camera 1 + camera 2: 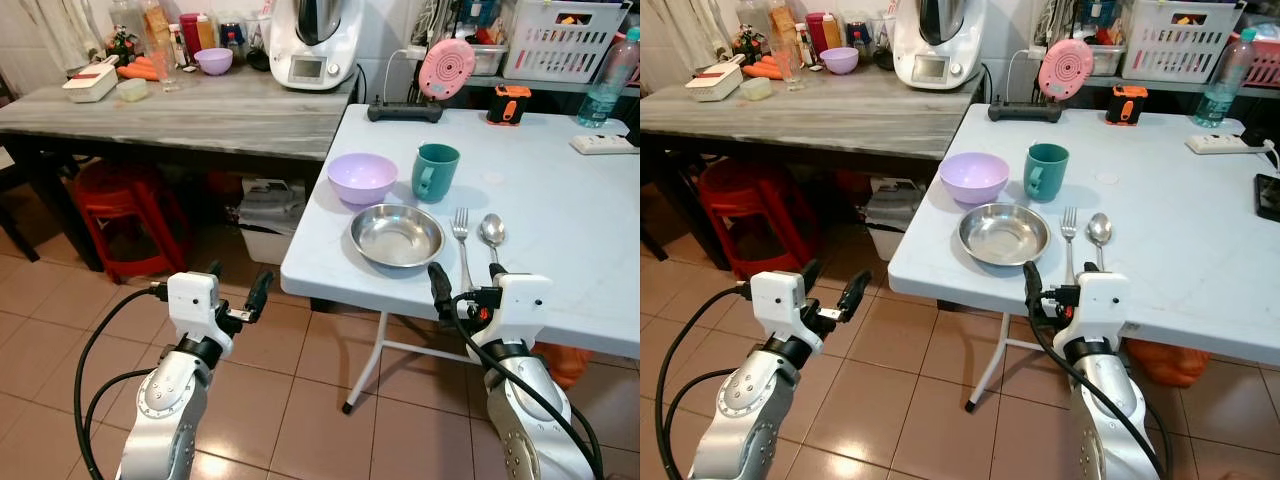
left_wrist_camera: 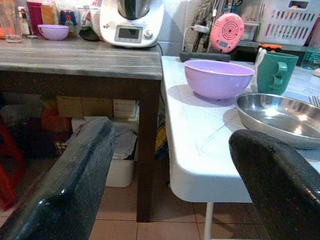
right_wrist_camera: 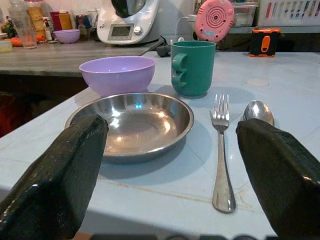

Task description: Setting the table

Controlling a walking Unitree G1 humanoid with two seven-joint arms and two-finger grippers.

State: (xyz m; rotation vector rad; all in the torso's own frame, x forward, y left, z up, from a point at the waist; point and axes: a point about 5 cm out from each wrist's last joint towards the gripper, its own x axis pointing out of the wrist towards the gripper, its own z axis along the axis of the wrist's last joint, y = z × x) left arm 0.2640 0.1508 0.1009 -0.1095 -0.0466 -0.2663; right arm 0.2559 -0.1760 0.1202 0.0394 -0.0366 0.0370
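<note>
right gripper [image 1: 466, 279] is spread wide and empty at the near edge of the white table [image 1: 560, 200]. left gripper [image 1: 236, 288] is also wide and empty, over the floor. steel plate [image 1: 397, 235], fork [image 1: 461, 245], spoon [image 1: 492, 230], purple bowl [image 1: 362, 177] and green mug [image 1: 435, 171] lie arranged; the setting appears largely complete.

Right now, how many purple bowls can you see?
2. One purple bowl sits on the white table, just behind the steel plate and left of the green mug. A smaller purple bowl is on the grey counter, among bottles that may hide more.
</note>
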